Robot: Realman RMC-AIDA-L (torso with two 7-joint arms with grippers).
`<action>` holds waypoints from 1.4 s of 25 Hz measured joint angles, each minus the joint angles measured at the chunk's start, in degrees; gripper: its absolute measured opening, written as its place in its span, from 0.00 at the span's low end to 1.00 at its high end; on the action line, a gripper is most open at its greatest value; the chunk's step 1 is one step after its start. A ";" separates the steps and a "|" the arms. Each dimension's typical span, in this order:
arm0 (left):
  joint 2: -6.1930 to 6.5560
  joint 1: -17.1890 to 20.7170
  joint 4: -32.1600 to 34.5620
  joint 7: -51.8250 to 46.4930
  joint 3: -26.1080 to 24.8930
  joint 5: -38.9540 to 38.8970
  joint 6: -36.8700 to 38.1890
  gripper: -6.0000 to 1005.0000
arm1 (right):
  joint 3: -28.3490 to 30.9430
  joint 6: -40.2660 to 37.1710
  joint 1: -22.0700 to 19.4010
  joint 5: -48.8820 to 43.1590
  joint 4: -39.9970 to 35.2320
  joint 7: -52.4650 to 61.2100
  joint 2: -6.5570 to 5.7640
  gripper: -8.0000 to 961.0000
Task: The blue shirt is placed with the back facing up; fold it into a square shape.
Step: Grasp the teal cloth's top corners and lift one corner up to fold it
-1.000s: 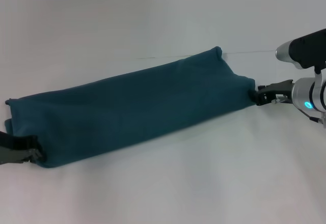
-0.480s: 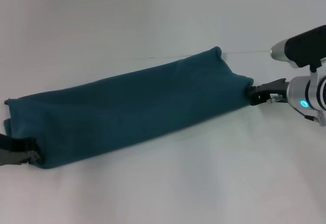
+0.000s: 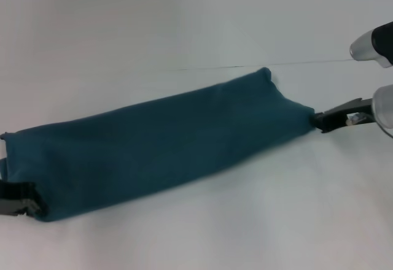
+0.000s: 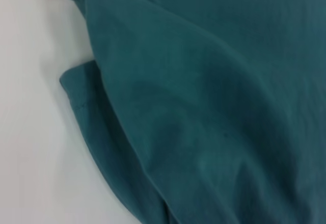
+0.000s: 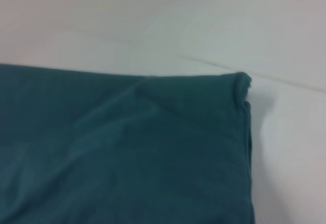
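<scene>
Blue shirt (image 3: 159, 138), folded into a long narrow band, lies across the white table (image 3: 184, 24), running 8 o'clock to 2 o'clock. L gripper (image 3: 27, 201) is clamped on its 8 o'clock end corner; R gripper (image 3: 320, 123) pinches the 3 o'clock end (layers show at both ends in wrist views). Bare table lies wide at 12 and 6.

A: What colour is the blue shirt (image 3: 159, 138)?
B: Plain dark teal-blue, no pattern showing.
A: And the worktop (image 3: 184, 24)?
B: Plain white. The right hand (image 3: 325, 121) and left hand (image 3: 21, 204) are black.
</scene>
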 joint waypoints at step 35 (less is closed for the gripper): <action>1.55 0.58 3.45 7.62 -3.87 2.55 12.93 0.11 | 11.87 -44.00 0.25 -6.76 -9.92 -1.52 -4.96 0.10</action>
